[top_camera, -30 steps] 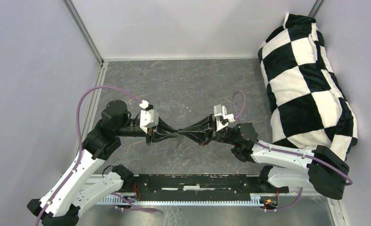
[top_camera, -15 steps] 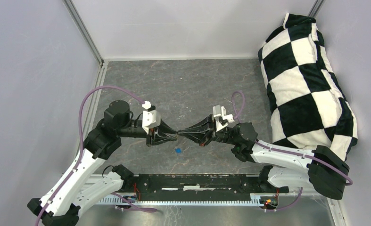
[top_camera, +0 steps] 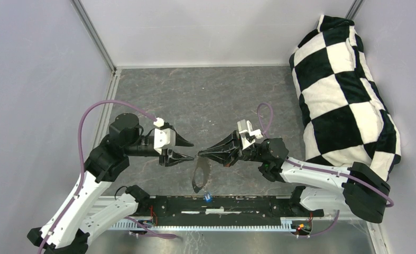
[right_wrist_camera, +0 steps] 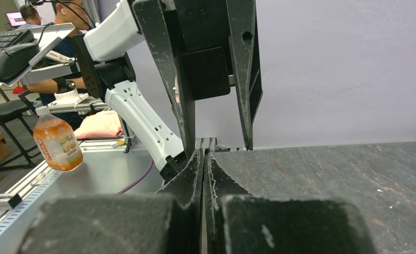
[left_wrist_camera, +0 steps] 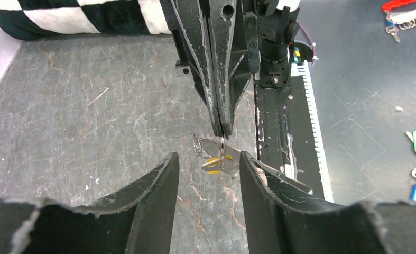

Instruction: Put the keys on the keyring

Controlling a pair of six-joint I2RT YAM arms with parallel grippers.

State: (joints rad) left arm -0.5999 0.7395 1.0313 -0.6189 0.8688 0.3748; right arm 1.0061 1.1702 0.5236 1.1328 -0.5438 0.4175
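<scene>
One blue key (top_camera: 208, 198) lies off the keyring (top_camera: 199, 177), nearside of it. Clenched right gripper (top_camera: 197, 155) dangles the keyring; left gripper (top_camera: 193, 150) released. Risk: blue key lost over counter (top_camera: 205, 100) edge; thin pinch slips.

Pale lilac walls (top_camera: 195, 32) enclosed a grey stone-patterned tabletop (top_camera: 205, 95); a black-and-white checkered cushion (top_camera: 343, 90) lay along its right side.

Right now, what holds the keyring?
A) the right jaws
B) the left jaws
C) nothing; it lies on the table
A: the right jaws are shut on the top of the keyring, which hangs below them, while the left jaws stand open.
</scene>
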